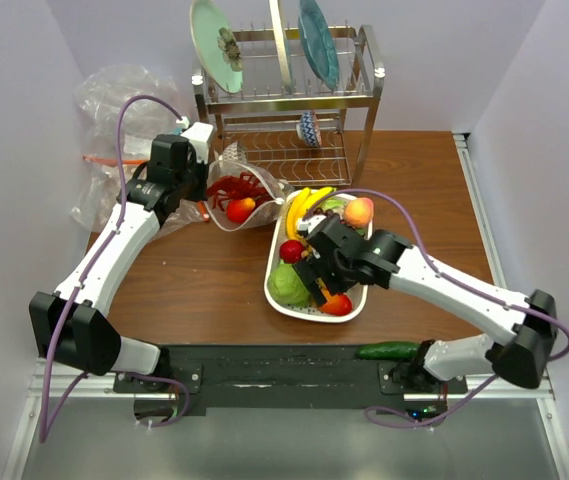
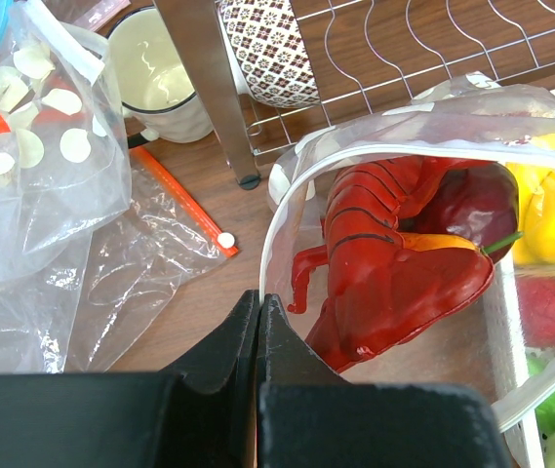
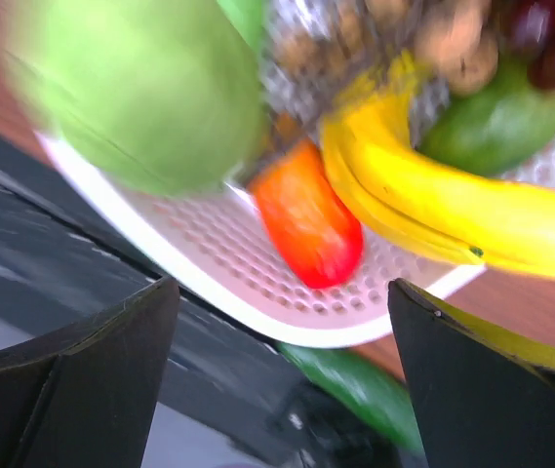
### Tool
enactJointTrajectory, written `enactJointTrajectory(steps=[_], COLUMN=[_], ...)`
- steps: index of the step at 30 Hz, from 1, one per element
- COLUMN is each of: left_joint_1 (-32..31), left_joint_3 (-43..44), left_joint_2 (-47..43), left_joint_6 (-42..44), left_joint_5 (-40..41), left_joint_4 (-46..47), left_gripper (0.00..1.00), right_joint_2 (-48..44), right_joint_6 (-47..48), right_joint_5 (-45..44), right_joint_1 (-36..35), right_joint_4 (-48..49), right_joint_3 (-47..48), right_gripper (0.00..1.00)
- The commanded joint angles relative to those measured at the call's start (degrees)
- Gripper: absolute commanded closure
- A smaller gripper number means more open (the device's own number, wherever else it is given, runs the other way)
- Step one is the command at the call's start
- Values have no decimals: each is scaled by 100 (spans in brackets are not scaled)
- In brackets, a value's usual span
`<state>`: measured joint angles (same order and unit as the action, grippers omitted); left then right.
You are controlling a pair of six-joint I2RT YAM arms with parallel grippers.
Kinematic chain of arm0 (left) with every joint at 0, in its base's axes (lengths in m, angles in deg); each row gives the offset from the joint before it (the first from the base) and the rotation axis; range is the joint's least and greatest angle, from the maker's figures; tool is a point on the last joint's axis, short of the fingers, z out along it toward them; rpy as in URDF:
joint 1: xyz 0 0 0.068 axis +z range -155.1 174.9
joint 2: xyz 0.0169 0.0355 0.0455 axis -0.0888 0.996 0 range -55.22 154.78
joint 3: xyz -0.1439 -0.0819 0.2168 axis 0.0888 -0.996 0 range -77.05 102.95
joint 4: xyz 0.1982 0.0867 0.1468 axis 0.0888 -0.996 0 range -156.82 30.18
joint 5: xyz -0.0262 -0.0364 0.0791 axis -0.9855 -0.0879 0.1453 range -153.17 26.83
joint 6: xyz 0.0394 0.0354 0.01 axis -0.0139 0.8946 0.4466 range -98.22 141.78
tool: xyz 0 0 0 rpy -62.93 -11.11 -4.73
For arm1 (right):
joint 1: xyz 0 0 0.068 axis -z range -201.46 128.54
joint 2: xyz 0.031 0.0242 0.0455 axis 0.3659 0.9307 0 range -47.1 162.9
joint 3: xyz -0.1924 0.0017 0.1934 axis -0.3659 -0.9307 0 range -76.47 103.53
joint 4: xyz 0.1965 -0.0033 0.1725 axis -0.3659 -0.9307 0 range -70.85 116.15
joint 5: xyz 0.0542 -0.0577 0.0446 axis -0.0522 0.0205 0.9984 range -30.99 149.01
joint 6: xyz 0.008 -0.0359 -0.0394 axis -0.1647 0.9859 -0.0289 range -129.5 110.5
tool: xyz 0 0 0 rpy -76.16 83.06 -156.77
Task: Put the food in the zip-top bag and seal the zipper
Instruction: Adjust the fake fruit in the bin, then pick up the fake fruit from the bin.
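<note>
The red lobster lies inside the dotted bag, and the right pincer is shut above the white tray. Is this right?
Not quite. The lobster is inside the dotted bag, but the right pincer is open, not shut. Its fingers stand wide apart above the white tray, as the right wrist view shows.

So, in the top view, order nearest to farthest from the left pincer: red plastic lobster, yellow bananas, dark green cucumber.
1. Red plastic lobster, right beside the left pincer.
2. Yellow bananas, in the white tray.
3. Dark green cucumber, near edge.

On the left gripper the fingers press tight together; on the right gripper they stand wide apart.
</note>
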<state>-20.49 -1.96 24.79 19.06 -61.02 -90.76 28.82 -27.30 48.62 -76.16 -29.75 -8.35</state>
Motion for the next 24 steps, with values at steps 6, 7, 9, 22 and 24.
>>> enactJointTrajectory(steps=[6, 7, 9, 22, 24], left_joint_1=[54, 54, 54, 54, 54], left_joint_3=[85, 85, 85, 85, 85], left_joint_2=[-222, -222, -214, -222, -222], left_joint_6=[88, 88, 88, 79, 79], left_joint_5=[-22, -31, -31, -75, -75], left_joint_4=[246, 246, 255, 264, 264], left_gripper=[100, 100, 100, 100, 100], right_joint_2=[-378, -193, -113, -86, 19], right_joint_6=[22, -4, -39, -496, -514], right_joint_5=[-355, -454, -412, -253, -323], right_joint_1=[12, 12, 12, 12, 12], right_joint_4=[91, -338, -483, 508, 711], right_joint_3=[420, 474, 353, -984, -1133], right_gripper=[14, 18, 25, 30, 31])
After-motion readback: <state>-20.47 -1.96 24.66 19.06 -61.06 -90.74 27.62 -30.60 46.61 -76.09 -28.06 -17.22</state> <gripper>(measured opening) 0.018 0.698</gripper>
